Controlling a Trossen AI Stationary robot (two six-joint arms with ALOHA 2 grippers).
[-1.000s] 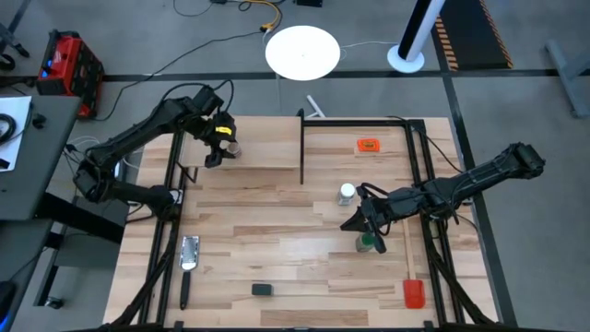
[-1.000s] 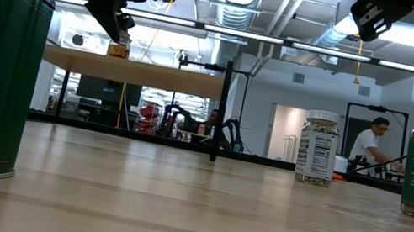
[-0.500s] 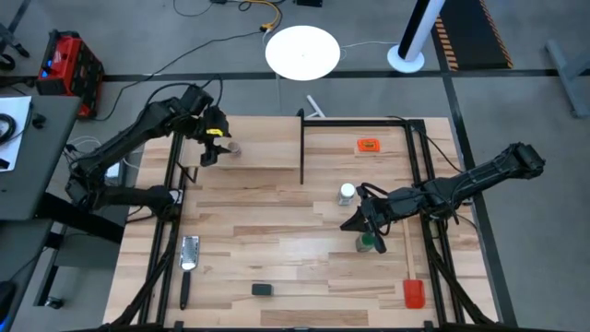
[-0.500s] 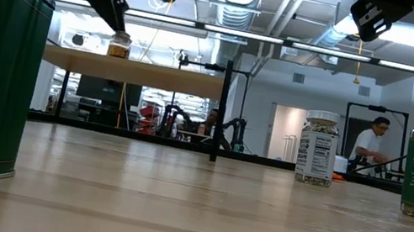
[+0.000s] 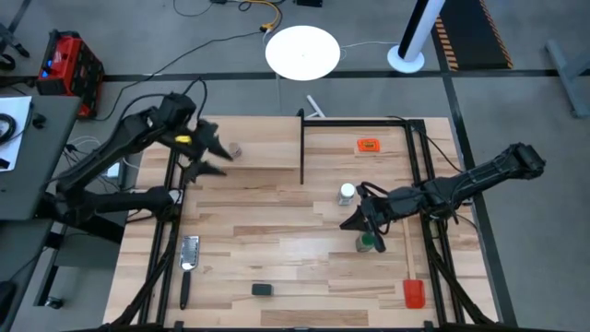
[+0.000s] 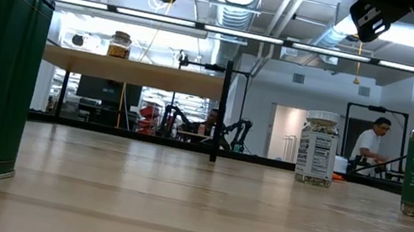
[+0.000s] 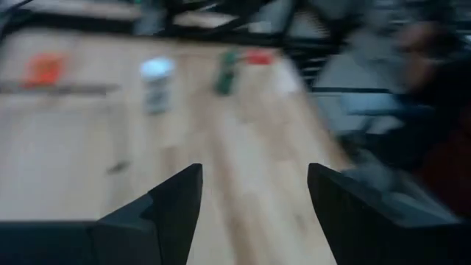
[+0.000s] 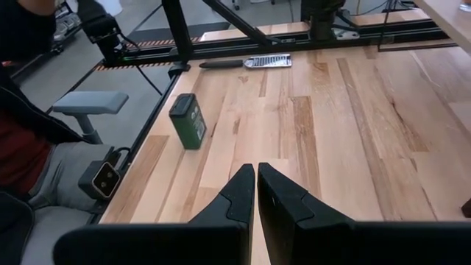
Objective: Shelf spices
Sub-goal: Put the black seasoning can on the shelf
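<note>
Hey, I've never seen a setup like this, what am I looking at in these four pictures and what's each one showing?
Two dark robot arms work at a wooden table. One camera looks straight down, one sits at tabletop height, and one rides on each wrist.

The left gripper is open and empty beside the raised shelf, where a brownish jar stands.

The right gripper is shut and empty, waiting above the table between the clear jar with white lid and the green-lidded jar.

A dark green tin and a metal grater lie near the front, a red spatula at the right, an orange tag at the back.
</note>
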